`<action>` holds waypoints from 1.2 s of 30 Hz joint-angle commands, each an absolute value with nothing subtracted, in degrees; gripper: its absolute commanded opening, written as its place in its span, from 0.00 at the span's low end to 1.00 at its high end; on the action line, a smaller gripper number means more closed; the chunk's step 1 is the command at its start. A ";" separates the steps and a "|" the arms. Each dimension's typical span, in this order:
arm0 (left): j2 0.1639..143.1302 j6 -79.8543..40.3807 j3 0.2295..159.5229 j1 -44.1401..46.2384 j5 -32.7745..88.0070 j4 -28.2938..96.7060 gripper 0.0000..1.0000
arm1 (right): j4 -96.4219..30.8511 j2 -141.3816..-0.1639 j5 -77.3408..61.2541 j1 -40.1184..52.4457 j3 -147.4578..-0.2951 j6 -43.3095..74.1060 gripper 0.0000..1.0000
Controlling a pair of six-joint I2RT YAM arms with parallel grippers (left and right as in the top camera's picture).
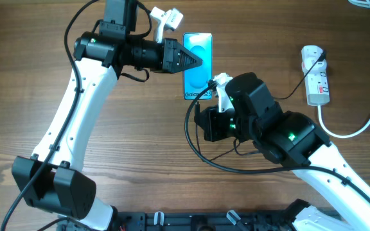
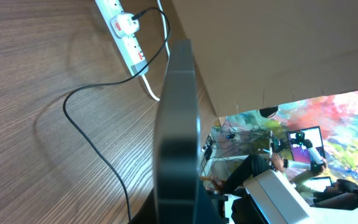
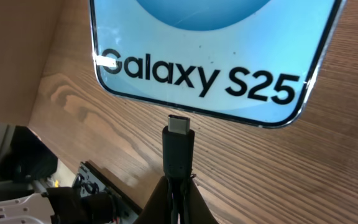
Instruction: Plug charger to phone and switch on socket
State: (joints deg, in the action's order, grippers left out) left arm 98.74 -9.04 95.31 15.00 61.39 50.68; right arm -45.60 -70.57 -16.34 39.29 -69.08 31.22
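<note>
The phone (image 1: 198,54) is held above the wooden table with its cyan screen up, "Galaxy S25" at its near edge. My left gripper (image 1: 194,61) is shut on its left side; in the left wrist view the phone (image 2: 178,124) shows edge-on between the jaws (image 2: 179,211). My right gripper (image 1: 214,85) is shut on the charger plug (image 3: 179,152), fingers (image 3: 178,193) just behind it. The metal tip (image 3: 180,123) sits right at the phone's lower edge (image 3: 210,50); I cannot tell if it has entered. The black cable (image 1: 201,151) loops to the white socket (image 1: 317,77).
A white adaptor (image 2: 124,25) is plugged into the socket strip (image 2: 129,46). The strip's thick white lead (image 1: 358,128) curves along the right edge of the table. The two arm bases stand at the front edge.
</note>
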 commanded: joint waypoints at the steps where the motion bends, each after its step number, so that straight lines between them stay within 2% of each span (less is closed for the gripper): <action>1: 97.69 -7.90 95.59 15.27 64.20 50.70 0.04 | -45.43 -70.96 -15.03 39.35 -69.54 31.46 0.04; 36: 97.71 -7.70 95.59 15.27 63.16 50.70 0.04 | -45.04 -71.07 -11.81 39.38 -69.54 29.89 0.04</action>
